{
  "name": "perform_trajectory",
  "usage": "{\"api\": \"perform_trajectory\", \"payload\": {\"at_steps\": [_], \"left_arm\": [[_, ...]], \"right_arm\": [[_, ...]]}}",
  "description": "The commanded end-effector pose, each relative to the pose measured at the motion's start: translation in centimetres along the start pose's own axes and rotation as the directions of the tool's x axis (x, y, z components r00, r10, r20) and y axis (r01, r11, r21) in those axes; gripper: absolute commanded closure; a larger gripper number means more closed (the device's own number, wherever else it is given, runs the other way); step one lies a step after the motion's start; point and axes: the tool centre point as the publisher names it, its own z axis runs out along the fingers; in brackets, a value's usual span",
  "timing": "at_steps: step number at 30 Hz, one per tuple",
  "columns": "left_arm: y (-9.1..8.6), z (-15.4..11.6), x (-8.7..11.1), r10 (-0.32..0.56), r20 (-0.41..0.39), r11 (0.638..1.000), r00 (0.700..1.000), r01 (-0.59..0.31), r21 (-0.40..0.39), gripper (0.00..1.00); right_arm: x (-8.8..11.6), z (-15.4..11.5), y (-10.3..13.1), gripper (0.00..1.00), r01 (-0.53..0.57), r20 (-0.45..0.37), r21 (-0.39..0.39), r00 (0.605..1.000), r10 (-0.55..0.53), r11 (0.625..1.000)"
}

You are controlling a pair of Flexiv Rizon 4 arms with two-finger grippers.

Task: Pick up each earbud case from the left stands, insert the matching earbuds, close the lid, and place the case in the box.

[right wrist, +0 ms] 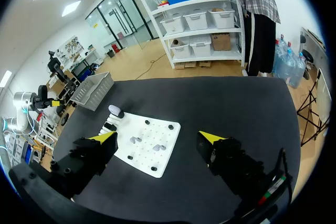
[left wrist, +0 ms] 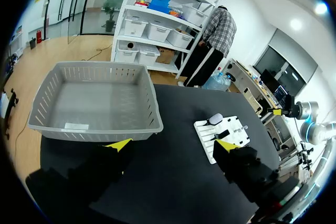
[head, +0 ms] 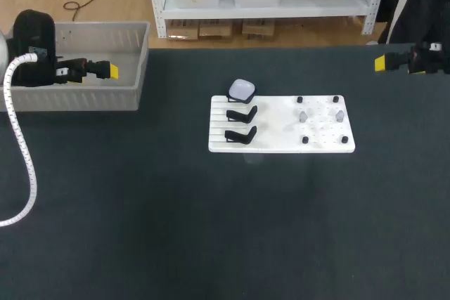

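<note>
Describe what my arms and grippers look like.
Left arm: a bulky black wrist housing, with a white ribbed hose looping off it. Left gripper and right gripper: blocky black fingers ending in bright yellow wedge tips.

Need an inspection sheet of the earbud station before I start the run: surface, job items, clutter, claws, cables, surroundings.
Surface: dark table, nothing spilled seen.
Job's things: white board mid-table; one earbud case, looks closed, on the farthest left stand; two black stands empty; earbuds on the board's right half; grey box at the far left corner, nothing in it.
Clutter: nothing seen.
Claws: left claw open, by the box; right claw open, at the far right edge; both hold nothing.
Cables: white ribbed hose hangs from the left arm over the table's left side.
Surroundings: nothing seen reaching over the table.
</note>
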Motion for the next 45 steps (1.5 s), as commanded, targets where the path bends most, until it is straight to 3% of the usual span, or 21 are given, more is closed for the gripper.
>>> {"api": "perform_trajectory", "payload": {"at_steps": [1, 25, 31, 36, 40, 45], "left_arm": [[-0.1, 0.0, -0.1, -0.001, -0.004, 1.000, 1.000, 0.001, -0.007, 0.00], [-0.1, 0.0, -0.1, -0.001, -0.004, 1.000, 1.000, 0.001, -0.007, 0.00], [-1.3, 0.4, -1.0, 0.122, 0.044, 0.983, 0.992, -0.127, 0.132, 0.00], [-2.6, 1.2, -2.5, 0.283, 0.093, 0.928, 0.955, -0.297, 0.226, 0.00], [-4.1, 2.1, -4.0, 0.448, 0.139, 0.847, 0.883, -0.469, 0.250, 0.00], [-5.5, 3.4, -5.0, 0.570, 0.168, 0.737, 0.804, -0.591, 0.327, 0.00]], "right_arm": [[0.0, 0.0, 0.0, 0.00, 0.000, 0.000, 0.001, 1.000, 0.000, 1.000], [0.0, 0.0, 0.0, 0.00, 0.000, 0.000, 0.001, 1.000, 0.000, 1.000], [0.0, 0.0, 0.0, 0.00, 0.000, 0.000, 0.001, 1.000, 0.000, 1.000], [0.0, 0.0, 0.0, 0.00, 0.000, 0.000, 0.001, 1.000, 0.000, 1.000], [0.0, 0.0, 0.0, 0.00, 0.000, 0.000, 0.001, 1.000, 0.000, 1.000], [0.0, 0.0, 0.0, 0.00, 0.000, 0.000, 0.001, 1.000, 0.000, 1.000]]}}
